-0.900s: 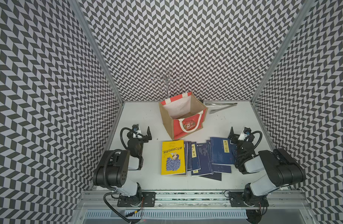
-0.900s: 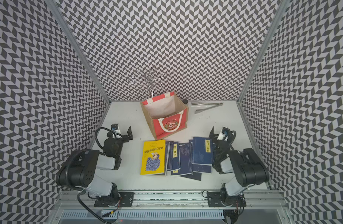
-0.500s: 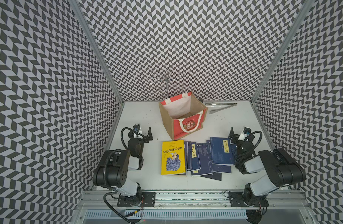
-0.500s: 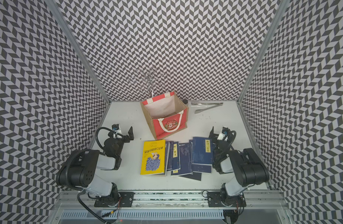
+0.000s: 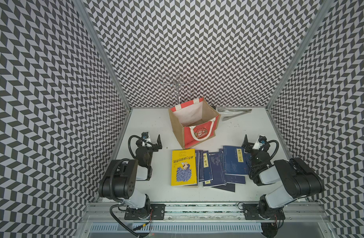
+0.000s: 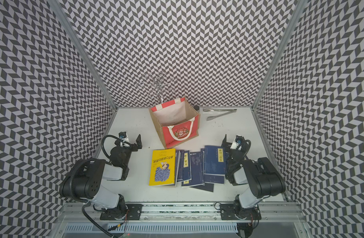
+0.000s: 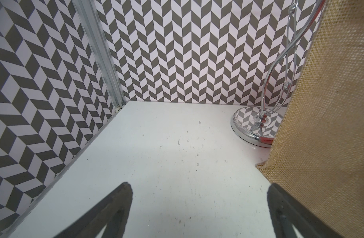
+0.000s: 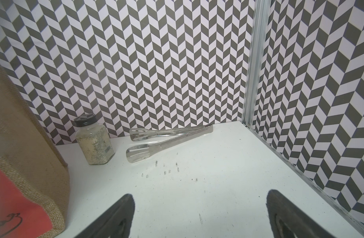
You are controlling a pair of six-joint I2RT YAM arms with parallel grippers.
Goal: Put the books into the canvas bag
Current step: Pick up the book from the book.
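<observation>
Nearest the rig, the books lay fanned flat on the desk, yellow one at one end, thin navy ones overlapping beside it. Afaict the first pick hadn't started: nothing lifted, nothing visible in the bag. Left tool and right tool both sat wide and empty on either side of the pile, facing the back wall, no books in their wrist views. Next move imo needed a turn toward the pile and an edge grab, prob the top navy book, bc flat thin covers give little to pinch. Just beyond, the canvas bag stood upright, mouth open. Couldn't count the stack w/ the overlap. The right arm covered its edge, and the bag floor was partly hidden. At the back, the spice jar barely showed from above, next to tongs and a chrome stand.
</observation>
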